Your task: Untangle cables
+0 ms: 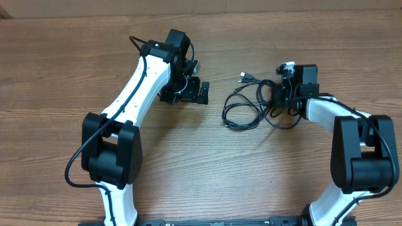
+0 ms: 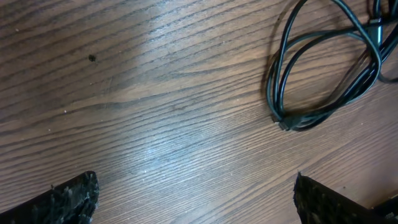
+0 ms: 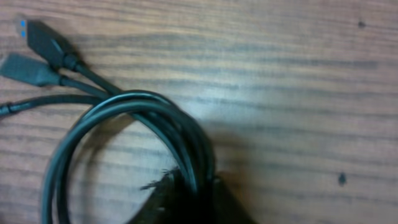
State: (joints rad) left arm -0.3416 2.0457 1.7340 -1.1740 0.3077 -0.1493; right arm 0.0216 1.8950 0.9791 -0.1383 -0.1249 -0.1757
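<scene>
Mostly bare wood surrounds the work: the tabletop [image 1: 207, 169] lies open between the two arms and toward the near side. Whether the paler strip along the top of the overhead view is its far edge cannot be told. The cables [image 3: 193, 142] lie in loose loops right of centre, with the right end effector [image 3: 186, 190] pinched together on a bundled strand. Two plugs [image 3: 37, 40] splay off beside the loops. The left end effector [image 2: 196, 202] stands spread wide over bare wood, near the loops without touching them. Its fingertips are cut off by the frame, and the right one's are dark and blurred.
</scene>
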